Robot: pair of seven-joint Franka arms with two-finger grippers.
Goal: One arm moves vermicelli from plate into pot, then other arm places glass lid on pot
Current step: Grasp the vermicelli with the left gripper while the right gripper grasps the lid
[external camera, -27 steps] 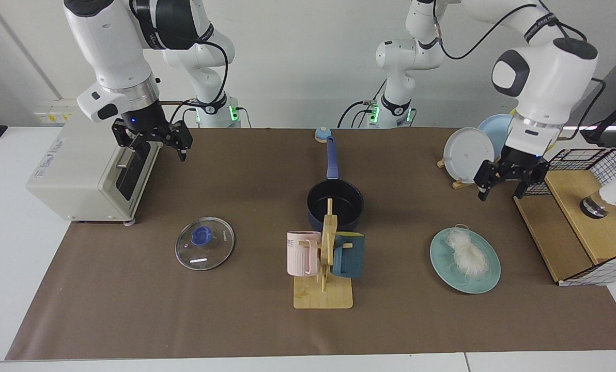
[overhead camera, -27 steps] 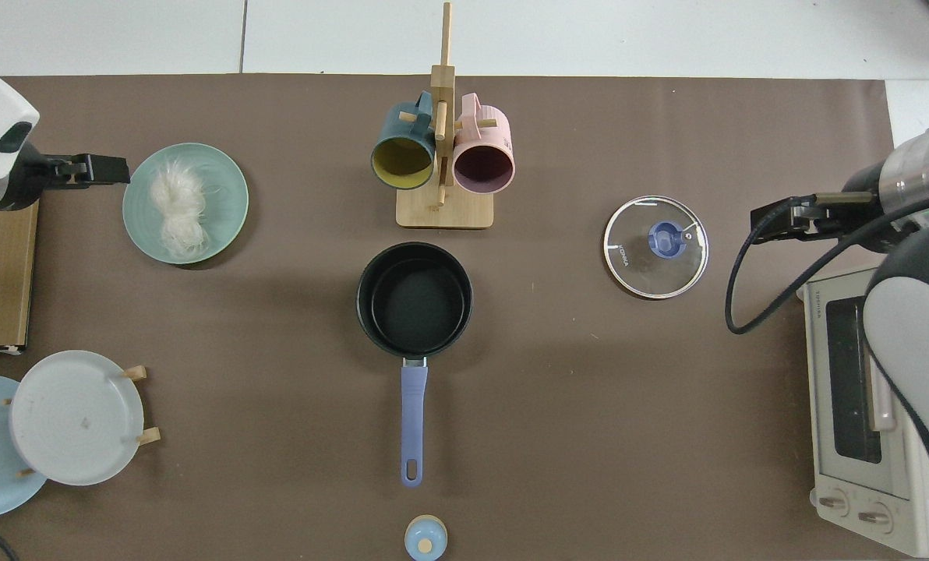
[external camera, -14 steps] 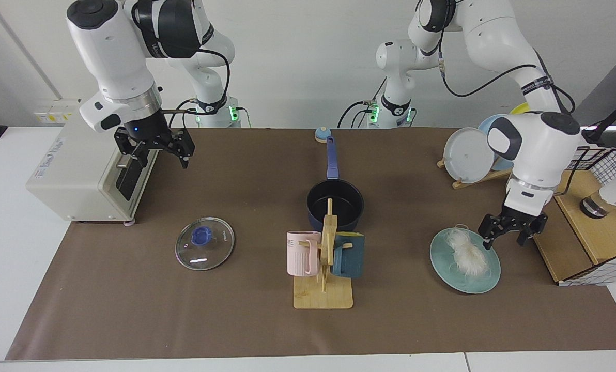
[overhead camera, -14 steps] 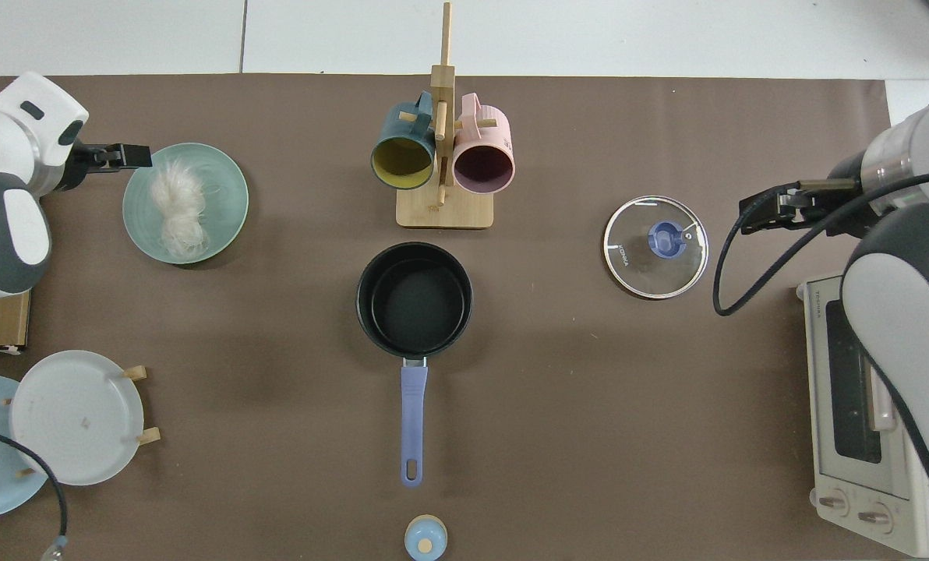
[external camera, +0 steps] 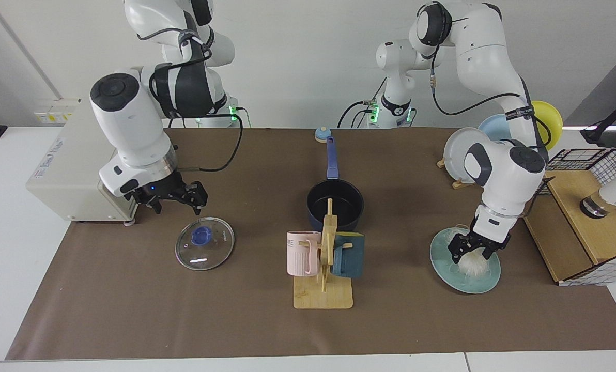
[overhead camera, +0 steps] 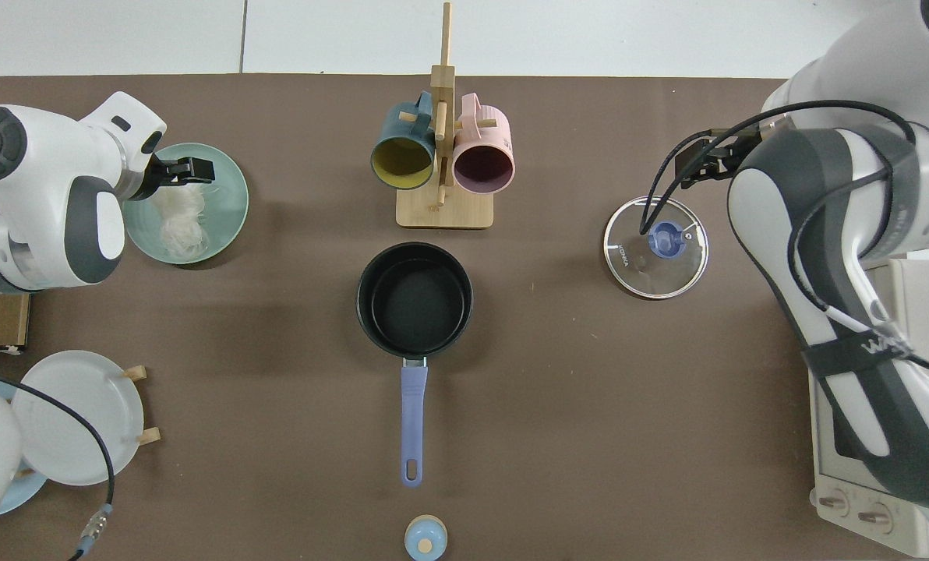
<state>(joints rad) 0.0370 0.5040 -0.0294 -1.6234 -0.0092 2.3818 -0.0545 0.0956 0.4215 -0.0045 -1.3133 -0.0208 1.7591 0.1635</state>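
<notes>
mug rack (external camera: 324, 268) stands just before the pot (external camera: 335, 205).

1. Arms: 2
2. Mugs: 2, pink mug (external camera: 303, 253), teal mug (external camera: 350, 256)
3. Racked plates: 3 – white plate (external camera: 457, 150), light-blue plate (external camera: 494, 126), yellow plate (external camera: 548, 116)
4. pot (external camera: 335, 202): 1
5. glass lid (external camera: 204, 243): 1
6. teal plate (external camera: 450, 268): 1

We see the left gripper (external camera: 474, 250), which a second ago hung high near the upright plates, now dropped low over the plate (external camera: 442, 268), its open fingers (external camera: 456, 247) straddling the top of the vermicelli (external camera: 472, 262). Our right gripper (external camera: 176, 197) has also left its spot up beside the toaster oven (external camera: 75, 170) and now hangs somewhat lower, still high above the glass lid (external camera: 204, 250), fingers apart, not touching it.
</notes>
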